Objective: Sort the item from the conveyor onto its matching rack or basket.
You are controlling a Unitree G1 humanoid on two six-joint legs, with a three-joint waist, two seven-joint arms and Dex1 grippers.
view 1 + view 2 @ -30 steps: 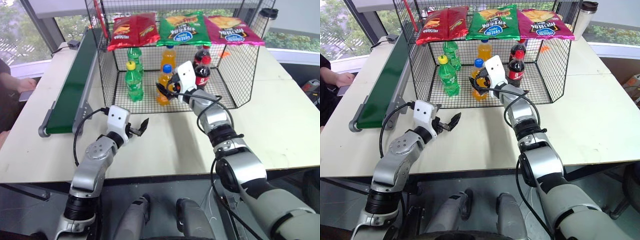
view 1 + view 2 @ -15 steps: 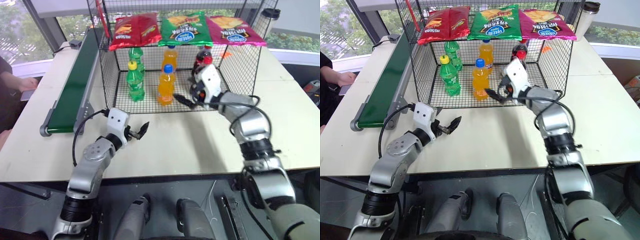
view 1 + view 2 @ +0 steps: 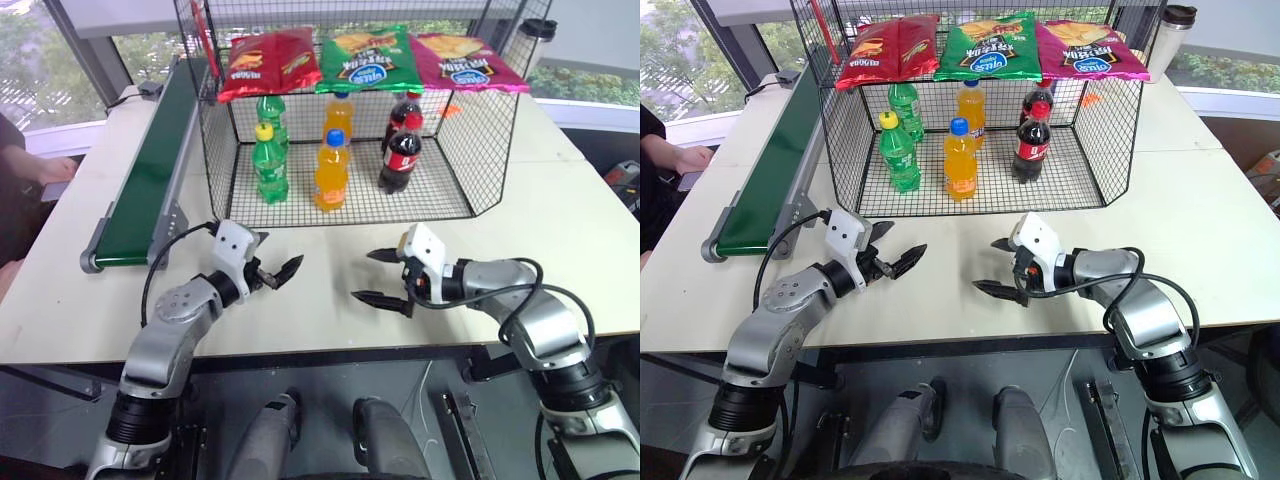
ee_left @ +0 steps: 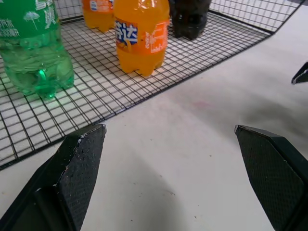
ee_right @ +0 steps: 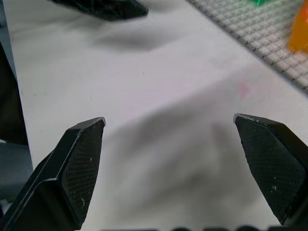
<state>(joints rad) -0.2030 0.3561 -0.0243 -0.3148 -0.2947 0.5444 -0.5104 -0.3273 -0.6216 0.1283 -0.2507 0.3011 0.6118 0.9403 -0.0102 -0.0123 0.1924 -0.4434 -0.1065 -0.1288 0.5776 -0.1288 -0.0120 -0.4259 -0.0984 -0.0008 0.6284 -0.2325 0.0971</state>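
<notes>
The item, an orange soda bottle with a blue cap (image 3: 331,170), stands upright on the mesh floor of the black wire basket (image 3: 487,140), free of both grippers. Left of the basket runs the dark-green conveyor (image 3: 150,170), its belt bare. My right gripper (image 3: 365,275) hovers open over the white table in front of the basket, pointing left, with nothing between its fingers. My left gripper (image 3: 278,258) is open and empty too, facing it from the left. The left wrist view looks past the open left gripper (image 4: 168,129) to the item (image 4: 142,36).
Inside the basket are green soda bottles (image 3: 268,160), cola bottles (image 3: 402,150) and another orange bottle (image 3: 340,110). Three chip bags lie on its top, among them a red one (image 3: 268,60). A tumbler (image 3: 537,35) stands at the back right. A person's hand (image 3: 50,170) rests at the far left.
My right gripper has moved away from the orange bottle, pulled back out of the basket and sunk to the table's front. The bottle stays standing inside. The left gripper has hardly moved.
</notes>
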